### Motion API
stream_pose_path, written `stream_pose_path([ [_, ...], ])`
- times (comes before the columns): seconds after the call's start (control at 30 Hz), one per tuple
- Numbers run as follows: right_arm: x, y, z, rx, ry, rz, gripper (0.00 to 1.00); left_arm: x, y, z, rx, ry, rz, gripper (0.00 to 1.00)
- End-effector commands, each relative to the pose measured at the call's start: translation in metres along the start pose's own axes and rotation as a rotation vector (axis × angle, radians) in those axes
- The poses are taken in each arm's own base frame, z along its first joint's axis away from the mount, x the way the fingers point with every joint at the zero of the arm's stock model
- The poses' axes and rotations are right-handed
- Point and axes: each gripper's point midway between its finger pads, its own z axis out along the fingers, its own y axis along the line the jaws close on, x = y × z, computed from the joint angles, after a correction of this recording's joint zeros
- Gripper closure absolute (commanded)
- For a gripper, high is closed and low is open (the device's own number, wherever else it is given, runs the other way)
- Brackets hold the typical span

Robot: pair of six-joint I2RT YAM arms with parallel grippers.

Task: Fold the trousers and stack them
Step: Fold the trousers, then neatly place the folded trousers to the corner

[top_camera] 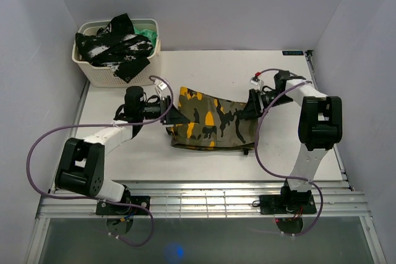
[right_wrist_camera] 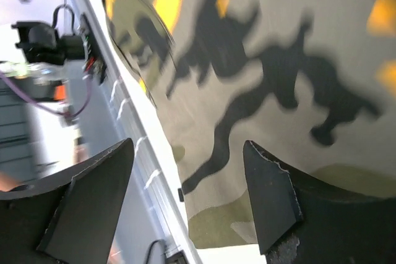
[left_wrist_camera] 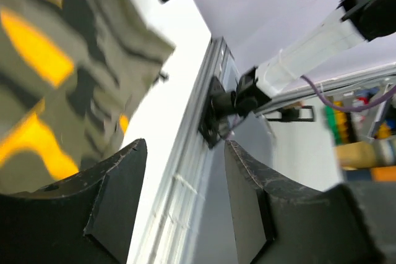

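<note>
Folded trousers (top_camera: 213,125) are lying on the table (top_camera: 284,149), left gripper (top_camera: 170,114) and right gripper (top_camera: 249,106) are flanking their ends, jaws spread and gripping nothing (best pinching all layers squarely before lifting).

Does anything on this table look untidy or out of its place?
The black-and-white garment hangs over the front rim of the basket instead of lying inside. The folded trousers lie slightly askew, layers not aligned.
</note>
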Motion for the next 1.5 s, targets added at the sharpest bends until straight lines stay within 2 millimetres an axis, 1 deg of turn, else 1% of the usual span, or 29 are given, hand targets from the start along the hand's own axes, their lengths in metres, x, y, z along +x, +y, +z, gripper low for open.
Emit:
stream_pose_path([
  [0.0, -0.042, 0.025, -0.014, 0.009, -0.073, -0.166, 0.23, -0.045, -0.014, 0.009, -0.013, -0.089, 0.168, 0.36],
  [0.07, -0.053, 0.024, -0.009, 0.005, -0.090, -0.151, 0.21, -0.067, -0.009, 0.016, -0.022, -0.129, 0.176, 0.35],
  [0.1, -0.060, 0.019, -0.002, -0.005, -0.097, -0.157, 0.21, -0.077, 0.010, 0.023, -0.045, -0.152, 0.158, 0.34],
  [0.17, -0.065, 0.012, 0.007, -0.017, -0.105, -0.097, 0.20, -0.095, 0.025, 0.031, -0.067, -0.190, 0.130, 0.34],
  [0.2, -0.062, 0.000, 0.015, -0.019, -0.099, -0.058, 0.20, -0.102, 0.052, 0.038, -0.116, -0.225, 0.088, 0.34],
  [0.27, -0.067, -0.021, 0.024, 0.008, -0.116, -0.053, 0.20, -0.114, 0.072, 0.044, -0.139, -0.261, 0.056, 0.34],
  [0.3, -0.062, -0.039, 0.032, 0.030, -0.103, -0.009, 0.20, -0.118, 0.082, 0.047, -0.153, -0.276, 0.038, 0.33],
  [0.33, -0.062, -0.048, 0.035, 0.040, -0.102, -0.003, 0.20, -0.115, 0.108, 0.051, -0.193, -0.287, -0.018, 0.33],
  [0.43, -0.053, -0.072, 0.046, 0.069, -0.078, 0.050, 0.21, -0.107, 0.148, 0.052, -0.252, -0.307, -0.127, 0.33],
  [0.5, -0.054, -0.081, 0.045, 0.099, -0.075, 0.050, 0.21, -0.104, 0.155, 0.050, -0.256, -0.303, -0.149, 0.33],
  [0.53, -0.060, -0.080, 0.042, 0.107, -0.083, 0.021, 0.21, -0.102, 0.152, 0.050, -0.243, -0.290, -0.146, 0.34],
  [0.63, -0.075, -0.062, 0.026, 0.137, -0.092, -0.053, 0.21, -0.110, 0.121, 0.045, -0.198, -0.277, -0.041, 0.31],
  [0.67, -0.086, -0.052, 0.019, 0.139, -0.105, -0.086, 0.21, -0.119, 0.094, 0.041, -0.165, -0.277, 0.028, 0.30],
  [0.73, -0.094, -0.019, 0.004, 0.157, -0.112, -0.147, 0.21, -0.126, 0.072, 0.034, -0.172, -0.258, 0.120, 0.26],
  [0.77, -0.094, -0.009, 0.001, 0.177, -0.108, -0.180, 0.20, -0.136, 0.044, 0.026, -0.166, -0.274, 0.196, 0.25],
  [0.8, -0.098, 0.011, -0.006, 0.253, -0.121, -0.258, 0.20, -0.130, 0.042, 0.021, -0.213, -0.242, 0.173, 0.22],
  [0.83, -0.097, 0.019, -0.008, 0.305, -0.126, -0.291, 0.18, -0.145, 0.028, 0.014, -0.246, -0.253, 0.283, 0.15],
  [0.87, -0.084, 0.021, -0.002, 0.345, -0.113, -0.269, 0.17, -0.152, 0.022, 0.007, -0.299, -0.260, 0.312, 0.13],
  [0.9, -0.083, 0.039, -0.001, 0.417, -0.127, -0.318, 0.17, -0.149, 0.024, -0.009, -0.426, -0.258, 0.280, 0.11],
  [0.93, -0.084, 0.044, 0.003, 0.449, -0.151, -0.339, 0.18, -0.165, 0.012, -0.020, -0.479, -0.277, 0.358, 0.09],
  [0.97, -0.078, 0.048, 0.008, 0.471, -0.150, -0.331, 0.18, -0.167, 0.008, -0.030, -0.530, -0.280, 0.368, 0.04],
  [1.07, -0.061, 0.067, 0.042, 0.528, -0.133, -0.279, 0.14, -0.170, -0.005, -0.066, -0.693, -0.326, 0.370, 0.02],
  [1.1, -0.054, 0.076, 0.062, 0.572, -0.110, -0.287, 0.15, -0.166, -0.001, -0.084, -0.789, -0.339, 0.333, 0.02],
  [1.13, -0.051, 0.079, 0.071, 0.604, -0.105, -0.308, 0.14, -0.164, -0.002, -0.090, -0.820, -0.335, 0.330, 0.02],
  [1.27, -0.032, 0.084, 0.110, 0.669, -0.044, -0.352, 0.16, -0.156, -0.006, -0.121, -0.967, -0.332, 0.340, 0.02],
  [1.33, -0.018, 0.069, 0.131, 0.707, 0.030, -0.343, 0.18, -0.151, -0.004, -0.133, -1.011, -0.340, 0.333, 0.02],
  [1.37, -0.008, 0.044, 0.135, 0.775, 0.084, -0.321, 0.19, -0.151, -0.010, -0.137, -1.010, -0.354, 0.345, 0.02],
  [1.43, 0.002, 0.024, 0.137, 0.814, 0.159, -0.341, 0.22, -0.144, -0.005, -0.142, -1.030, -0.348, 0.345, 0.02],
  [1.47, 0.015, 0.004, 0.137, 0.862, 0.234, -0.344, 0.23, -0.142, -0.005, -0.145, -1.039, -0.348, 0.350, 0.02],
])
